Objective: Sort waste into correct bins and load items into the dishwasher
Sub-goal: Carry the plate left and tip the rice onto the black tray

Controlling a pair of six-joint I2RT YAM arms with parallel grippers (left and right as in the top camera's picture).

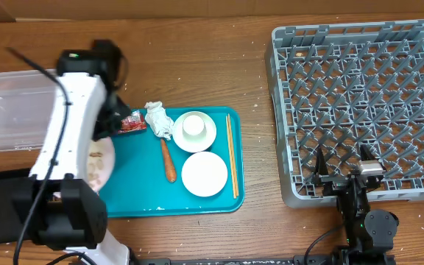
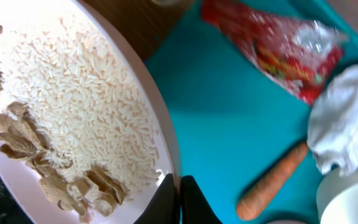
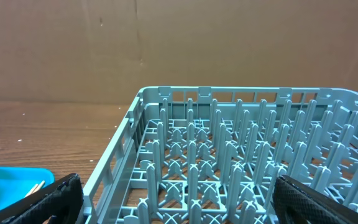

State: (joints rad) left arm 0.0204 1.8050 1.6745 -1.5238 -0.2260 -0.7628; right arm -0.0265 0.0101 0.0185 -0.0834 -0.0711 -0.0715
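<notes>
wooden table (image 1: pixel 256 73), teal tray (image 1: pixel 135 188) beside rack (image 1: pixel 359 103)

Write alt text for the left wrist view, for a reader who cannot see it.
The left gripper pinches the rim of a pale pink plate heaped with rice and brownish scraps. Next to it, a teal tray holds a red wrapper, an orange food stick and white tissue.

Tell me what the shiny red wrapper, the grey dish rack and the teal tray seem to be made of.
Shiny red snack wrapper: thin metallised plastic film, likely; it crinkles and glints silver. Square grey dish rack: moulded rigid plastic, matte, with uniform pegs and lattice. Teal serving tray: probably smooth plastic, evenly coloured, soft sheen.
</notes>
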